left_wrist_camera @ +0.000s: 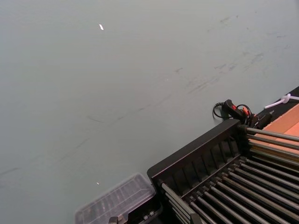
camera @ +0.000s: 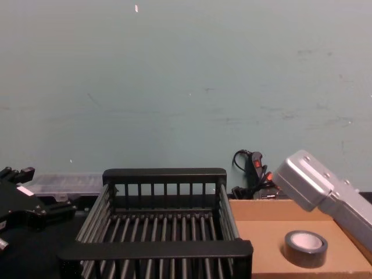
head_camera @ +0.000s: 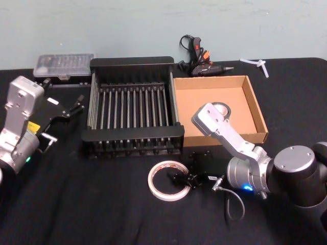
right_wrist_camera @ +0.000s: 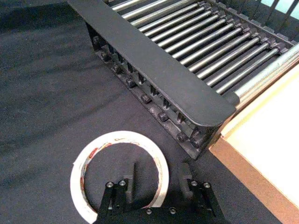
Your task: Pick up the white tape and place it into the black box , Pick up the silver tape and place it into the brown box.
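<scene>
Black cloth table [head_camera: 76, 204] against a pale green wall. The right gripper [right_wrist_camera: 156, 179] is down at the white tape [right_wrist_camera: 88, 161], jaws moderately open, one finger inside the ring and the other just outside its wall. The roll lies flat, axis vertical; its red print is unreadable. Beyond the gripper are the black box [head_camera: 133, 104] and the brown box [head_camera: 258, 115], which holds the silver tape [camera: 304, 247] lying flat. The left gripper [head_camera: 76, 106] idles beside the black box, jaw gap indeterminate.

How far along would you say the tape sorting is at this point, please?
Half done, it seems. The small dull-silver tape roll already lies in the shallow brown cardboard tray. The wide white tape roll lies on the black cloth, with the right gripper open, one finger inside the ring, one outside. The black slatted crate holds nothing yet. The left gripper sits idle beside the crate.
</scene>
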{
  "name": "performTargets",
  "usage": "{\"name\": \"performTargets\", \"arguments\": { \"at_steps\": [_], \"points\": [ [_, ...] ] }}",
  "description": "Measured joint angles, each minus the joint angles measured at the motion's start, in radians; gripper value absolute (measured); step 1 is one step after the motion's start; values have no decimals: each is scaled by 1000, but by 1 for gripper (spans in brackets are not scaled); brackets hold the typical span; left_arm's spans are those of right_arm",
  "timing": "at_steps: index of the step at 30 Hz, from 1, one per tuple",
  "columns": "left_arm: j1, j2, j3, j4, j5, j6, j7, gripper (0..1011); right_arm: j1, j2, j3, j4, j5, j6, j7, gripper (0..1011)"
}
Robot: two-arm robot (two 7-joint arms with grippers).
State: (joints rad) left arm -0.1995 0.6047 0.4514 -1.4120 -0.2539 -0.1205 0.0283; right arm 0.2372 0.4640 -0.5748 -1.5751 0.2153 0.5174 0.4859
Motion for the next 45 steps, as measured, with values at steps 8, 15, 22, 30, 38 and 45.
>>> {"name": "performTargets", "arguments": {
  "at_steps": [8,15,22,30,38,45],
  "points": [
    [0,0,0,0,0,0,0,1002,0,0,0,0,1,1,1,359],
    [0,0,0,0,0,0,0,1001,0,0,0,0,1,1,1,144],
    [0,0,0,0,0,0,0,1000,0,0,0,0,1,1,1,94],
    [0,0,0,0,0,0,0,1002,0,0,0,0,1,1,1,94],
    [0,0,0,0,0,0,0,1001,-2,4,10,-7,21,-4,15,94],
    [0,0,0,0,0,0,0,1000,-10,18,30,-44,56,0,22,94]
  ]
}}
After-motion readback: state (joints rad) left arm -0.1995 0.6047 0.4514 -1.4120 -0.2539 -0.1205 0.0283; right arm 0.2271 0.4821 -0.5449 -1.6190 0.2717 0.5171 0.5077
